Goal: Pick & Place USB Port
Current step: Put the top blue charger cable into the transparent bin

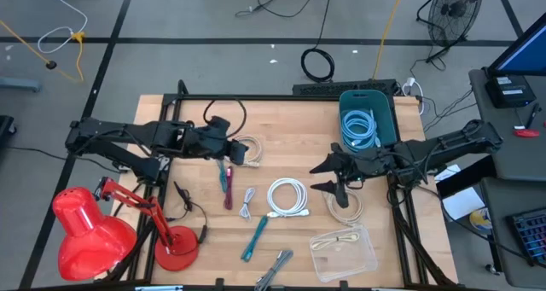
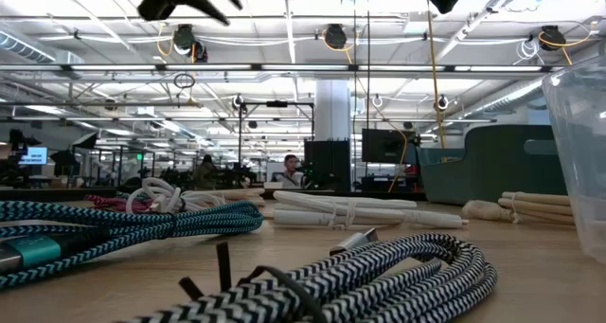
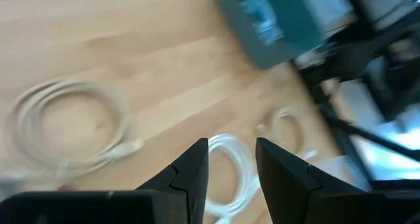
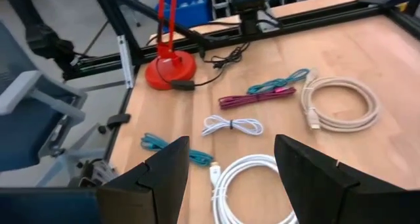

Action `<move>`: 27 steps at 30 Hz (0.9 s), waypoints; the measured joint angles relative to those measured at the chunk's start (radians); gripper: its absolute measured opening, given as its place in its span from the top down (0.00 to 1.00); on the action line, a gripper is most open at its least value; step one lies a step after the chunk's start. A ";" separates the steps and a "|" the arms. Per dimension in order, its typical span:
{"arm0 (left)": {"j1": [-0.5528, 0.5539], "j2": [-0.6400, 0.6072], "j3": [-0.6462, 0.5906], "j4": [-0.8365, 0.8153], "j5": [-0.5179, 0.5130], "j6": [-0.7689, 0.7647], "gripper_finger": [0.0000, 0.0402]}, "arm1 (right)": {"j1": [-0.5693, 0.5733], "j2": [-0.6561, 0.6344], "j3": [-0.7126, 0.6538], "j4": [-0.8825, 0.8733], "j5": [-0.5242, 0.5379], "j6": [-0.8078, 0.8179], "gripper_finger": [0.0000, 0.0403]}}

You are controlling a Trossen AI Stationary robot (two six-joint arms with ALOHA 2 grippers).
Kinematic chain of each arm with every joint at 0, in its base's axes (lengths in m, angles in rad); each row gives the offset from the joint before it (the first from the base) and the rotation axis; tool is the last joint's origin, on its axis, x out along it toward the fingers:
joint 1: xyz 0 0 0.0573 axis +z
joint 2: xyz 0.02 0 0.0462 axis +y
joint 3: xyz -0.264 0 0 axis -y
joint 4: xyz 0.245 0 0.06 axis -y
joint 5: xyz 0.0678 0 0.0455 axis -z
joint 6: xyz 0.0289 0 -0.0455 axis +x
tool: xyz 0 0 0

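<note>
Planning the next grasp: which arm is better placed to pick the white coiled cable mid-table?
Right, probably. The right gripper hangs open just beside the white coiled cable, which shows at the bottom of its wrist view. The left gripper, also open, sits over the beige cable, farther off.

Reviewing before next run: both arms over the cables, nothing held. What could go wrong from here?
1. The right gripper, open, hangs beside the white coiled cable and a beige cable; it may snag the wrong loop.
2. The left gripper, open, sits over another beige coil near the magenta cable; a descent could drag either.
3. The teal bin already holds cables, so a drop may tangle.
</note>
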 joint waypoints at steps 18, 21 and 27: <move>0.074 0.061 -0.001 -0.409 0.162 -0.210 0.68 | -0.027 0.000 0.000 -0.003 0.024 0.026 0.47; 0.076 0.123 0.001 -0.429 0.201 -0.126 0.68 | -0.026 0.000 0.000 -0.008 0.046 0.027 0.47; 0.081 0.278 0.000 -0.432 0.308 -0.050 0.68 | -0.027 0.000 0.000 -0.007 0.046 0.030 0.47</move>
